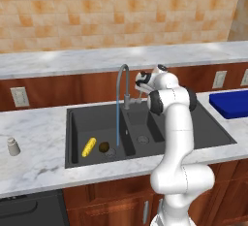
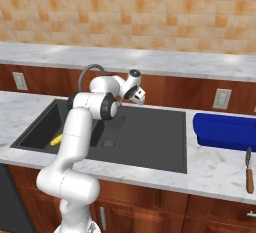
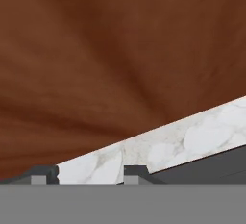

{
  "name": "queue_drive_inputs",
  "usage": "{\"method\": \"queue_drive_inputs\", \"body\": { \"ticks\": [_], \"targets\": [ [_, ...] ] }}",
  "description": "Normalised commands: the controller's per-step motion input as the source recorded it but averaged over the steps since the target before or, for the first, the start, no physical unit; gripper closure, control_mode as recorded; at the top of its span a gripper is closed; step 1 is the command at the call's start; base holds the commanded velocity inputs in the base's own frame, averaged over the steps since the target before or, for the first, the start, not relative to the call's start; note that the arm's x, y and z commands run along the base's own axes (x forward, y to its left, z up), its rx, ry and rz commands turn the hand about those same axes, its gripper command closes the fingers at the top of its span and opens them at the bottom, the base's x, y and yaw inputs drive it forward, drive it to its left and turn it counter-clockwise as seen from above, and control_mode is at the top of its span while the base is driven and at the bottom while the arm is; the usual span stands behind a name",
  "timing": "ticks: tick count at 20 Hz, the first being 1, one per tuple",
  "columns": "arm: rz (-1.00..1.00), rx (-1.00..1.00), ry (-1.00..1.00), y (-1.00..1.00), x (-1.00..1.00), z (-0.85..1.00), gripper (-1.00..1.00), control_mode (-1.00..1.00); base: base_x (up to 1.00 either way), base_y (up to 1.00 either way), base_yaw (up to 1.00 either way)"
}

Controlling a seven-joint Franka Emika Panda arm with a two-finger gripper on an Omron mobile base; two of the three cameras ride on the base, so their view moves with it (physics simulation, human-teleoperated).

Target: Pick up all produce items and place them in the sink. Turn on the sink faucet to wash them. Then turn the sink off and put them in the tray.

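water runs; faucet lever (image 1: 137,100) sits just below and left of gripper (image 1: 139,83), fingers (image 3: 136,171) parted, empty.

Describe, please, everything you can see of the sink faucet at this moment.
The sink faucet is a tall, slim gooseneck of grey metal, standing upright at the back rim of the sink, near the divider between its two basins. Its arched spout curves toward the wide basin, and a thin blue stream of water falls from it beside the corn cob and dark round fruit. The tool sits close by its base; contact is unclear.
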Motion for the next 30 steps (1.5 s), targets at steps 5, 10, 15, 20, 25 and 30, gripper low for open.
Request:
{"method": "queue_drive_inputs", "body": {
  "ticks": [5, 10, 15, 20, 25, 30],
  "targets": [
    [0.00, 0.08, 0.01, -0.25, 0.00, -0.68, 1.00, -1.00, 0.00, 0.00, 0.00],
    [0.00, 0.06, 0.00, 0.06, 0.02, -0.38, 1.00, -1.00, 0.00, 0.00, 0.00],
    [0.03, 0.00, -0.04, 0.34, 0.33, -0.14, 1.00, -1.00, 0.00, 0.00, 0.00],
    [0.12, -0.01, -0.19, 0.64, 0.36, 0.00, 1.00, -1.00, 0.00, 0.00, 0.00],
    [0.16, -0.02, -0.17, 0.87, 0.44, 0.00, 1.00, -1.00, 0.00, 0.00, 0.00],
    [0.21, -0.03, -0.13, 0.95, 0.18, 0.00, 1.00, -1.00, 0.00, 0.00, 0.00]
  ]
}}
